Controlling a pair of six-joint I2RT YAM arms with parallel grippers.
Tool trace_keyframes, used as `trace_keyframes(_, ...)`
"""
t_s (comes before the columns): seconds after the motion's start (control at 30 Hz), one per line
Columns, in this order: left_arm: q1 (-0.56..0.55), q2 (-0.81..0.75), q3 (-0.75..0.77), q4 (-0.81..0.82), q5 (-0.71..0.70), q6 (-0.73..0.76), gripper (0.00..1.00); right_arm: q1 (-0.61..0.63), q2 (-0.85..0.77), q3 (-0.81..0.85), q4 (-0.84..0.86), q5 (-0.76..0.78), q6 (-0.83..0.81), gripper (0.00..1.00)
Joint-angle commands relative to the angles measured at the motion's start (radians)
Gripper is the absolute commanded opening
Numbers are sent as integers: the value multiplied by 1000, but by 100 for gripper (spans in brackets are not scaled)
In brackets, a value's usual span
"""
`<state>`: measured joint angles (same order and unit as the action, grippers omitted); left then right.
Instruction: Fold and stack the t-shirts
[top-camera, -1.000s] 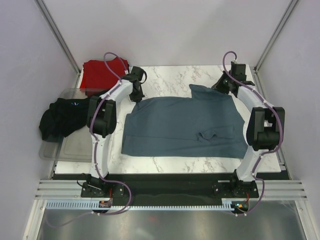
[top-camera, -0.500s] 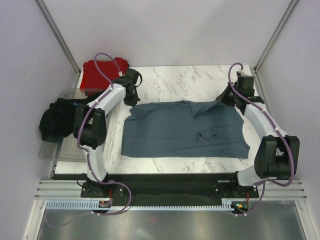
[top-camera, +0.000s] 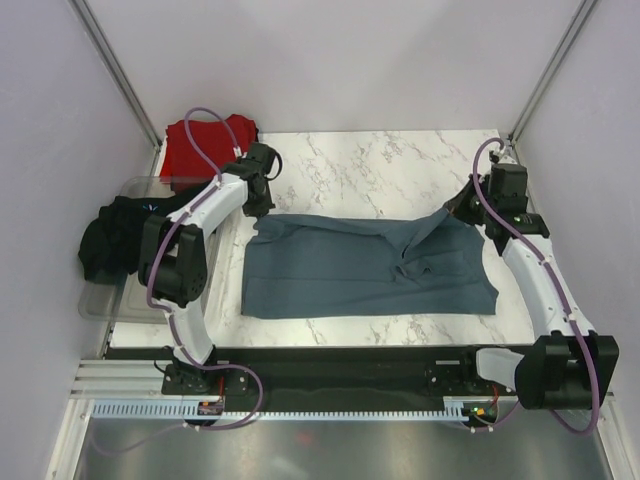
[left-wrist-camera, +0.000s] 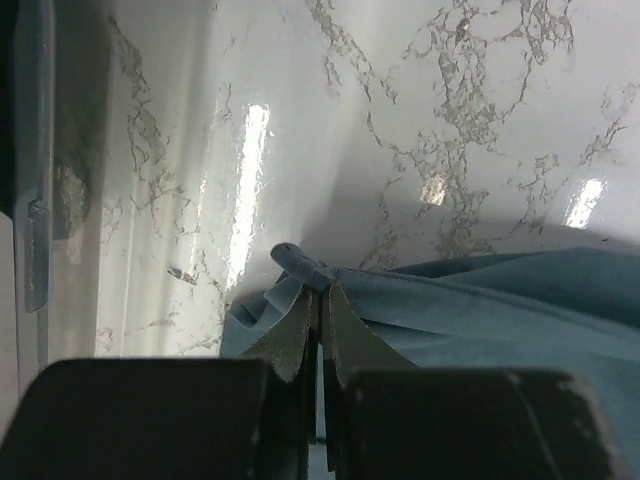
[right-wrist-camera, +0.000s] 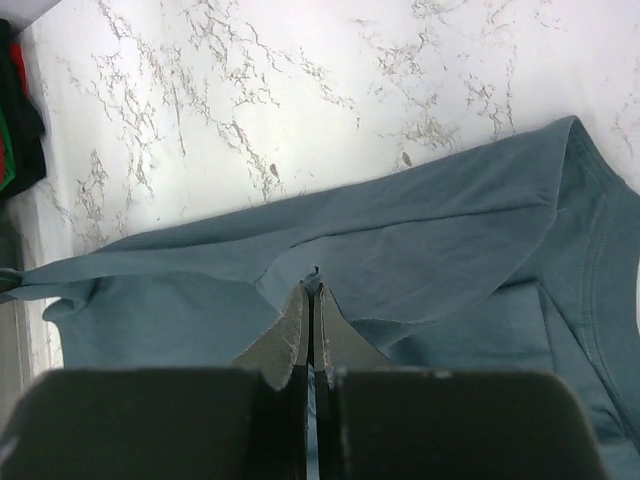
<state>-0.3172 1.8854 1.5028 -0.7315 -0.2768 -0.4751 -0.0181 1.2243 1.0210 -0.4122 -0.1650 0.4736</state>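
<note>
three t-shirts, one of each colour. the slate blue-grey t-shirt (top-camera: 370, 270) lies spread on the marble table (top-camera: 380, 160), its long axis running from the left gripper (top-camera: 258, 212) to the right gripper (top-camera: 451, 209). each gripper is clamped shut on a far corner of it, that edge raised between them. outboard of the left gripper sit the red t-shirt (top-camera: 195, 145) and the black t-shirt (top-camera: 115, 238), which is draped over the one clear tray (top-camera: 150, 292).
</note>
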Motion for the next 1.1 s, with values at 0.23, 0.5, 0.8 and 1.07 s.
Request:
trace_keyframes(0.23, -52, -126, -22, 18, -128, 133, 2, -17, -132, -67, -105, 50, -15, 0)
trace_keyframes(0.5, -92, -161, -44, 24, -255, 199, 3, -28, -200, -128, -137, 88, -18, 0)
trace_keyframes(0.8, -117, -241, -192, 32, -272, 153, 3, -46, -249, -162, -189, 156, -23, 0)
trace_keyframes(1.07, -186, -377, -372, 52, -352, 60, 5, -51, -344, -226, -244, 222, 33, 0)
